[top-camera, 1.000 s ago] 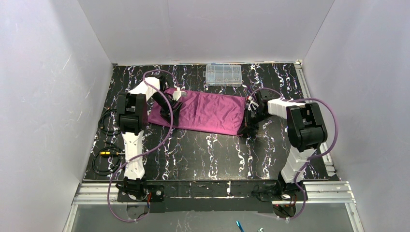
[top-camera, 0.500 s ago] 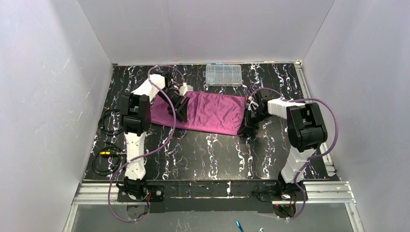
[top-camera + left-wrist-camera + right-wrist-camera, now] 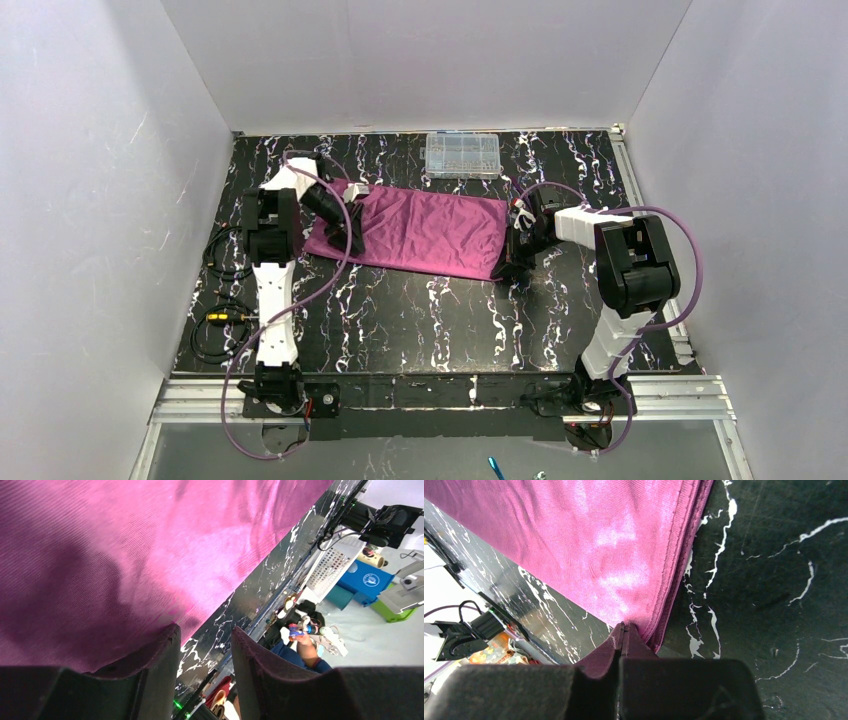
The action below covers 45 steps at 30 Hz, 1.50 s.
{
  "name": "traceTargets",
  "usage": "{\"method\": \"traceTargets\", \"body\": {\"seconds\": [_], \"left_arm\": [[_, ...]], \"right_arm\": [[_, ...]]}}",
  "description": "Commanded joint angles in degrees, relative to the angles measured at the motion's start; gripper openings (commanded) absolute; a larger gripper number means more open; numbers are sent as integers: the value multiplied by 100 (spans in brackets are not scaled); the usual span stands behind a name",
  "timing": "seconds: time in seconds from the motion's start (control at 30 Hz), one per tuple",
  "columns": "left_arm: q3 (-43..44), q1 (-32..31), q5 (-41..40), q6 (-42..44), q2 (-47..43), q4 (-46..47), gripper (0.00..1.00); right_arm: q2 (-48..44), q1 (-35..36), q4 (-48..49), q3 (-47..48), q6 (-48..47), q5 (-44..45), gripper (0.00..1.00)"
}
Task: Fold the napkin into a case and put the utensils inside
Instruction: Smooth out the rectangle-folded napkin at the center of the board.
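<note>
Right wrist view shows my right claw (image 3: 624,626) pinched shut on the near right corner of the napkin (image 3: 589,545). Stacked edges show there, so I judge the cloth is folded at least once. It lies as a wide flat band on the table (image 3: 430,310). My left claw (image 3: 205,635) stands open at its near left edge, holding nothing. Narrowing it into a case is left, and I cannot see the utensils anywhere

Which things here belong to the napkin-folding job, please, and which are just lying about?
Job: napkin; right gripper, shut on its corner; left gripper, open at its edge.
Lying about: clear box; coiled cables.
No utensils in view.
</note>
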Motion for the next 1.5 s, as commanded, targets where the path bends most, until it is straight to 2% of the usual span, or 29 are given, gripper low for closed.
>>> {"method": "traceTargets", "body": {"seconds": [0.0,0.47,0.67,1.2,1.47], "left_arm": [[212,159,120,183,-2,-602,39],[369,888,-1272,748,5,-844,37],[654,1087,-1523,804,66,-869,37],[772,1470,-2231,960,-49,-674,35],[1255,1469,-2122,993,-117,-922,36]], "right_arm": [[52,-24,36,-227,-175,872,1],[57,-23,50,-254,-136,941,1],[38,-24,62,-290,-140,967,1],[8,-23,30,-286,-157,1014,1],[-97,-25,-85,-149,-173,1043,1]]}}
